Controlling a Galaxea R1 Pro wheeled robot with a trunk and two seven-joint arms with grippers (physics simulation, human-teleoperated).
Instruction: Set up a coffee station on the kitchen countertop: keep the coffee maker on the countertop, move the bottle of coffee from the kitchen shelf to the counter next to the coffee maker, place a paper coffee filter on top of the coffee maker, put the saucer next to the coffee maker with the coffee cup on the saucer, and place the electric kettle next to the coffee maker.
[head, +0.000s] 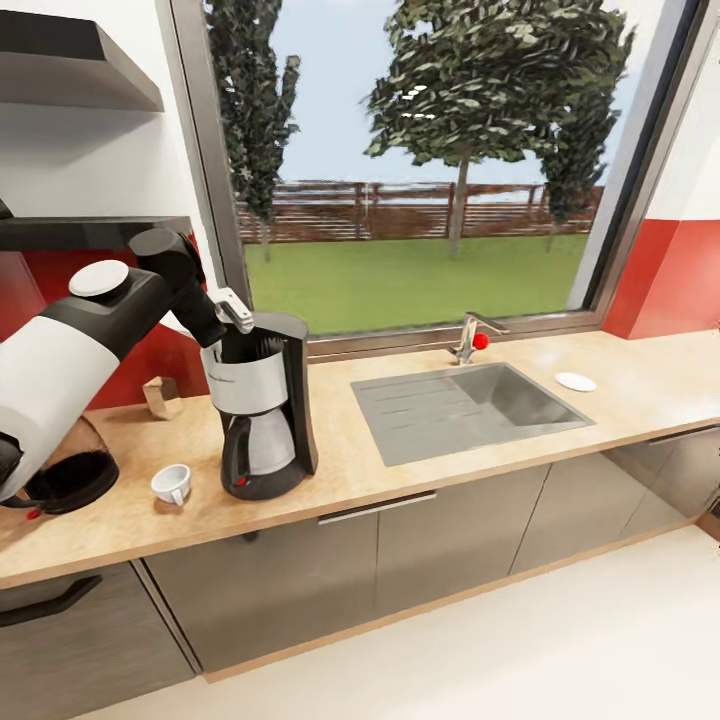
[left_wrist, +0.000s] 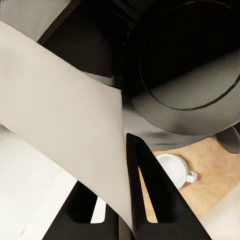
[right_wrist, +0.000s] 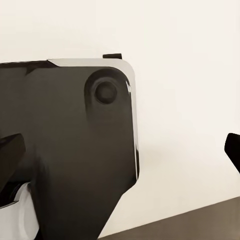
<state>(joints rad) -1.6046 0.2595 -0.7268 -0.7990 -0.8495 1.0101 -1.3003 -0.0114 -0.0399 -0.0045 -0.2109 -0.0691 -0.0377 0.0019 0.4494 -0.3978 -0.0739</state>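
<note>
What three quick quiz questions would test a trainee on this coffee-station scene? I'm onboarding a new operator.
1. True or false: the coffee cup stands on the saucer.
2. What does the left gripper hold? A) paper coffee filter B) bottle C) spoon
3. On which side of the sink, in the head view, does the coffee maker stand?

Key:
1. False: the cup sits on the kitchen countertop left of the coffee maker, the saucer right of the sink.
2. A
3. Left
</note>
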